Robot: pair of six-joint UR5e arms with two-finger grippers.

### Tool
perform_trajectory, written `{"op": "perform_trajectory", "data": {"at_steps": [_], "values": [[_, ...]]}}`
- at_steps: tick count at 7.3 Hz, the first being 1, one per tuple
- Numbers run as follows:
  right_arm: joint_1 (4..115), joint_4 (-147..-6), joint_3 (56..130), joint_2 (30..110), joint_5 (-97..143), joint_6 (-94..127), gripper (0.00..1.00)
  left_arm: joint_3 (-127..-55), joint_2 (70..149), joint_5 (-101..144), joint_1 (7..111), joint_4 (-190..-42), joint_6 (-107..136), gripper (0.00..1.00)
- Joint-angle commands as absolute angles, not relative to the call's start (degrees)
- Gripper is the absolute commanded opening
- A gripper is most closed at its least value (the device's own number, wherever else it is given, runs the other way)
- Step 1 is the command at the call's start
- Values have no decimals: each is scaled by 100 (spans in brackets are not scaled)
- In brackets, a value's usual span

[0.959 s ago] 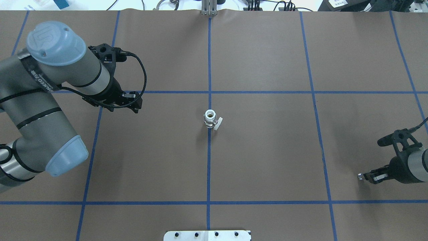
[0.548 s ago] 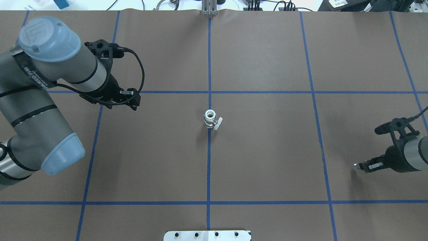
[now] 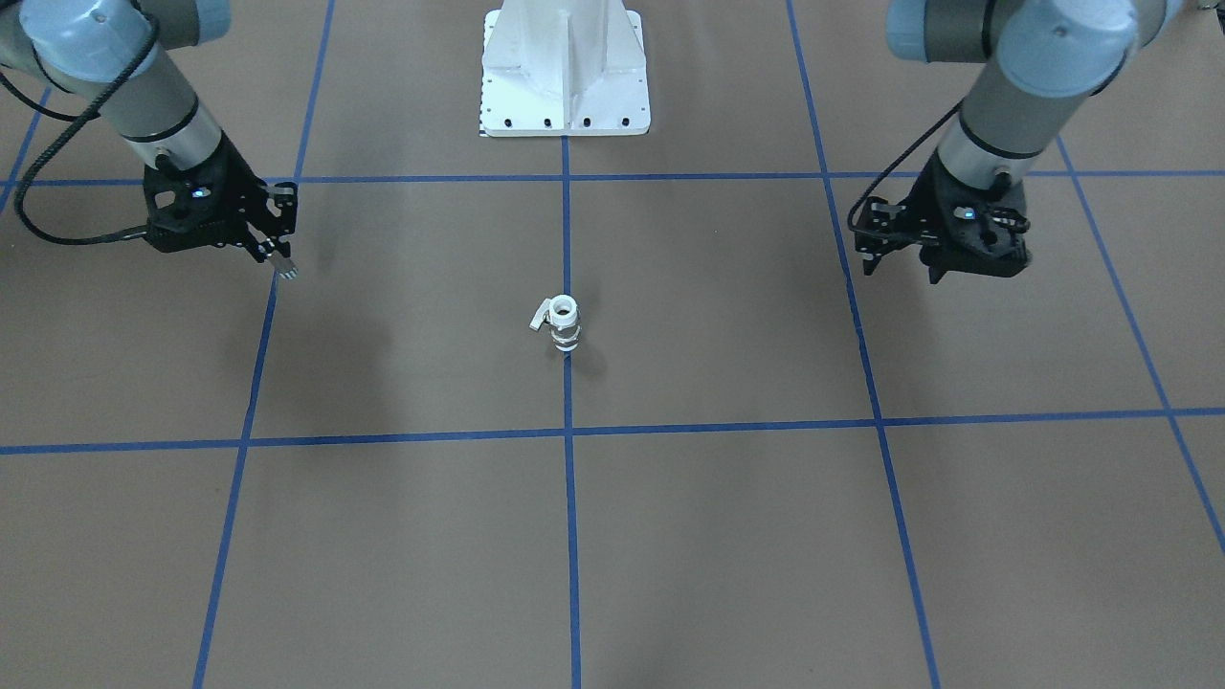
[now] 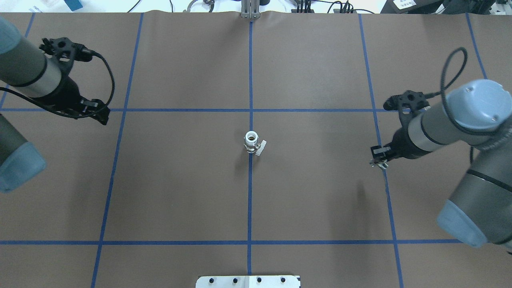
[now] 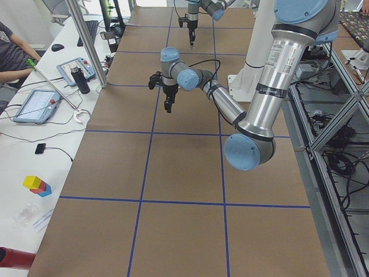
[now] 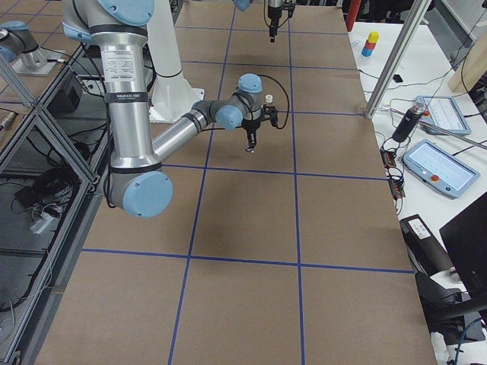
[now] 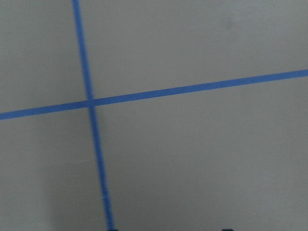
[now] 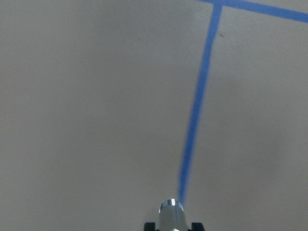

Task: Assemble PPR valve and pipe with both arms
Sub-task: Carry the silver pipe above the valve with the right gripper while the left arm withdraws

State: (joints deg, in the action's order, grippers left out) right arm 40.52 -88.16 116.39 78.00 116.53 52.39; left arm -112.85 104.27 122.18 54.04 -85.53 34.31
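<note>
The valve [image 4: 252,143] stands upright on the table [image 4: 312,192], open end up. The right jaws, gripping the pipe [image 8: 172,214], hang well off the valve's right, slightly nearer than the open, empty left jaws.

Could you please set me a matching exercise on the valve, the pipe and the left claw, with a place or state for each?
Things:
1. valve
2. pipe
3. left claw

Places or states:
a. open, empty
b. upright on the centre tape
c. in the right claw

Pairs: 1-b, 2-c, 3-a.
</note>
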Motion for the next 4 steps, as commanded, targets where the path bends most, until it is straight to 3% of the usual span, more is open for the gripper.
{"op": "perform_trajectory", "data": {"at_steps": [1, 2, 3, 4], "values": [[3991, -10631, 11052, 5563, 11654, 6033, 0, -10814, 9732, 12855, 6236, -8963, 2045, 78], [3868, -10617, 10752, 5102, 11663, 6638, 0, -10384, 9590, 13189, 6632, -9174, 1352, 84], [3771, -10608, 10401, 4628, 11654, 7306, 0, -10014, 9571, 13471, 6914, -9184, 858, 99], [3710, -10321, 9980, 4284, 11654, 8156, 0, -9880, 9571, 13604, 7039, -9193, 792, 99]]}}
